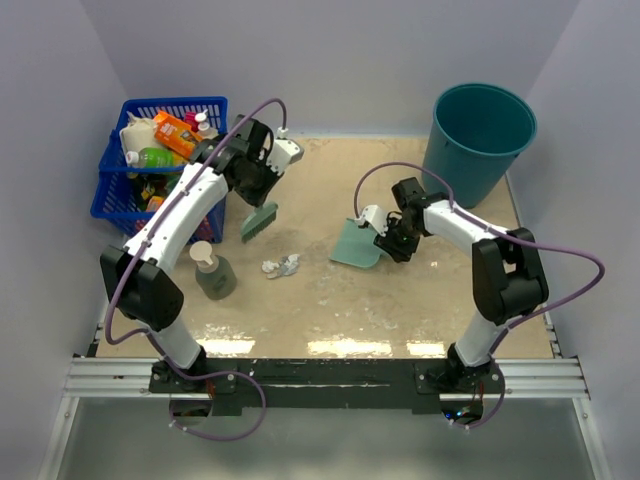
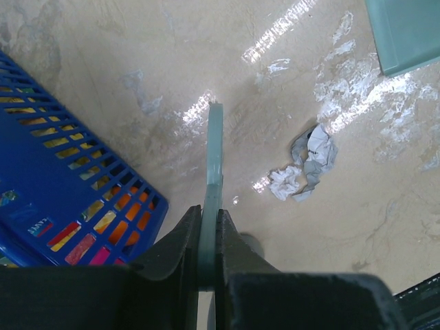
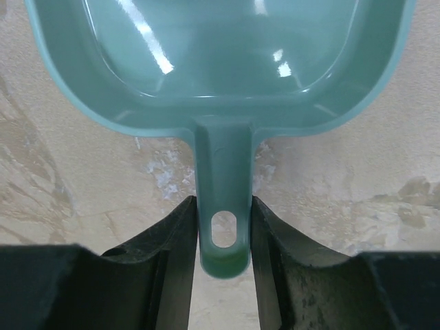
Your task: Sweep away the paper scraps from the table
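crumpled white and grey paper scraps (image 1: 281,265) lie on the mottled beige table (image 1: 330,305), bare surface on every side. up-left of them, left gripper (image 2: 210,240) clenched on a teal hand brush (image 2: 215,151). to their right, right gripper (image 3: 223,216) grasps the handle of a teal plastic dustpan (image 3: 220,55). blue slatted basket (image 1: 120,170) far left of them, teal bucket (image 1: 480,135) far right.

The paper scraps (image 1: 281,266) are shown near the middle of the table (image 1: 320,305). A hand brush (image 1: 259,222) is placed just behind them to the left, and a dustpan (image 1: 355,245) to their right. A pump bottle (image 1: 213,272) is set left of the scraps. A basket (image 1: 175,102) is located at the far left corner, a bucket (image 1: 470,150) at the far right.
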Controlling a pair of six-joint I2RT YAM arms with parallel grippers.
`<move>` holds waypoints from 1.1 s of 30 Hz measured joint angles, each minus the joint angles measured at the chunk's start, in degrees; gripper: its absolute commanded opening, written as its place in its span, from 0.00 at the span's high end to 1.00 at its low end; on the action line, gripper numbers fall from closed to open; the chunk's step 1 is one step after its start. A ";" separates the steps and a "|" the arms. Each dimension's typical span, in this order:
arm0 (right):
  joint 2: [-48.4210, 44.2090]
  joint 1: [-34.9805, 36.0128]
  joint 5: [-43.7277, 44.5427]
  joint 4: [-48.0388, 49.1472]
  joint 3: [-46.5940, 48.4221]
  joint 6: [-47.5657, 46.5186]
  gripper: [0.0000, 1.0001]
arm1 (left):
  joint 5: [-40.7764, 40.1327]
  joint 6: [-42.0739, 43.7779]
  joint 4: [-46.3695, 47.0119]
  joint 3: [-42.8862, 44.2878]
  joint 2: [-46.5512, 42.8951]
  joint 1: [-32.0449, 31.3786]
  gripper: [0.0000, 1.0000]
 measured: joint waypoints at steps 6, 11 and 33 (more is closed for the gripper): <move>0.68 0.00 -0.42 -1.11 -0.02 0.31 0.84 | 0.37 -0.90 -0.04 -0.13 0.00 0.00 1.00; 0.24 0.04 -0.48 -3.54 0.02 0.28 0.95 | -0.22 -1.49 0.00 -0.26 0.04 0.00 1.00; -3.21 12.55 1.27 -18.40 0.33 3.76 1.00 | -4.48 -12.41 5.44 -14.91 -3.50 -0.46 1.00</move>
